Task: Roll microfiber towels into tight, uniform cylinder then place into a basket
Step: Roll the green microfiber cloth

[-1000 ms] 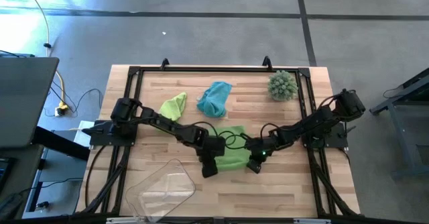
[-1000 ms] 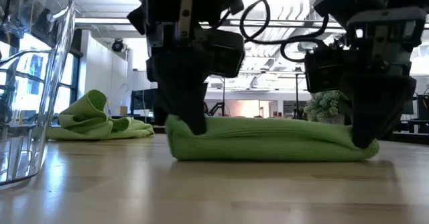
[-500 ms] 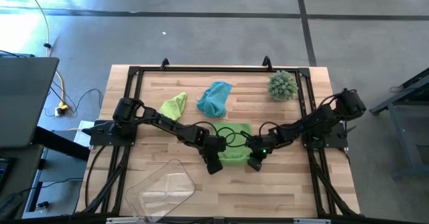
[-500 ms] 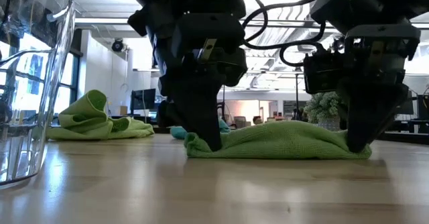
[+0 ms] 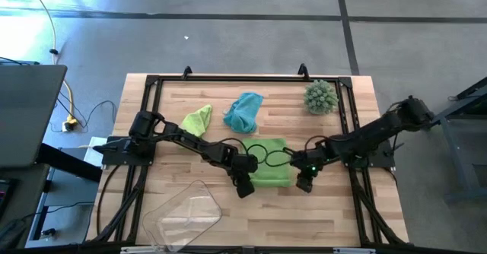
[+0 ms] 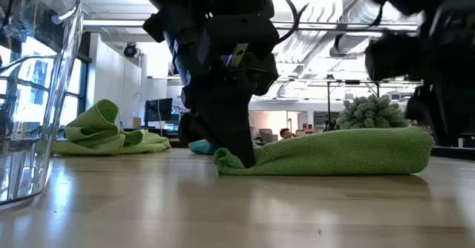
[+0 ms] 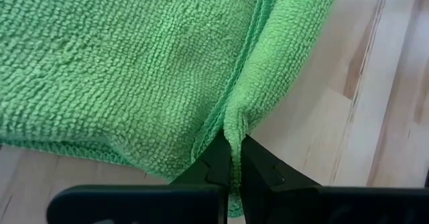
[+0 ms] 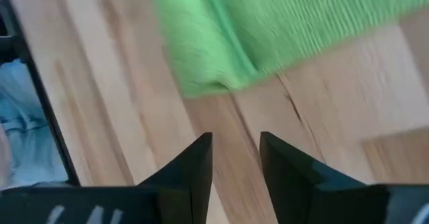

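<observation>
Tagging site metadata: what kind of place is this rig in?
Probably an open lab or workshop, not a home: exposed silver ceiling ducts, rows of desks with monitors behind the pale wooden slatted table, and a grey concrete floor with a trailing yellow cable.

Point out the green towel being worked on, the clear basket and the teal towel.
green towel (image 5: 272, 170), high view, flat middle between the arms.
basket (image 5: 181, 213), high view, see-through floor near the table's front edge.
teal towel (image 5: 244, 111), high view, centre of the bunched cloth.
</observation>
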`<state>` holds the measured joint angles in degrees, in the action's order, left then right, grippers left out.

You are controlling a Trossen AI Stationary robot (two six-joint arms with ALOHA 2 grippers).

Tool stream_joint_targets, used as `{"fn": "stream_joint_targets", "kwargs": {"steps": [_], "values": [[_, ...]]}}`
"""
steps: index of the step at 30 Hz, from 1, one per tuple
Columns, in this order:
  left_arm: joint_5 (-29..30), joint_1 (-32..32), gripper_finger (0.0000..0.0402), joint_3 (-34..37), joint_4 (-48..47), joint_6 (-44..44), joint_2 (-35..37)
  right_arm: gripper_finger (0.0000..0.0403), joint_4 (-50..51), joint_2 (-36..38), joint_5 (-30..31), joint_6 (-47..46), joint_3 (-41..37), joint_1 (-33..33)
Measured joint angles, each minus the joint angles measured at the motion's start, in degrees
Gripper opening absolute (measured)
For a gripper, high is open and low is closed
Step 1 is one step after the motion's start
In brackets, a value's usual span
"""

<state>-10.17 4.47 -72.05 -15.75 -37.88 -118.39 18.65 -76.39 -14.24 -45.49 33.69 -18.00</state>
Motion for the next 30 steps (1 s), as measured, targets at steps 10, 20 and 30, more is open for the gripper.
{"fn": "stream_joint_targets", "kwargs": {"steps": [10, 20, 30], "values": [[0.19, 0.00, 0.0005, 0.04, 0.12, 0.50, 0.00, 0.0119, -21.92, 0.60, 40.08, 24.76, 0.17, -21.18], [-1.18, -0.07, 0.0005, 0.04, 0.17, 1.50, 0.00, 0.0119, -26.40, -13.79, 40.96, 18.10, 0.99, -22.13], [-1.44, -0.07, 0.0005, 0.04, 0.24, 1.17, 0.00, 0.0122, -19.82, -15.52, 42.70, 19.60, 2.12, -19.12]]}}
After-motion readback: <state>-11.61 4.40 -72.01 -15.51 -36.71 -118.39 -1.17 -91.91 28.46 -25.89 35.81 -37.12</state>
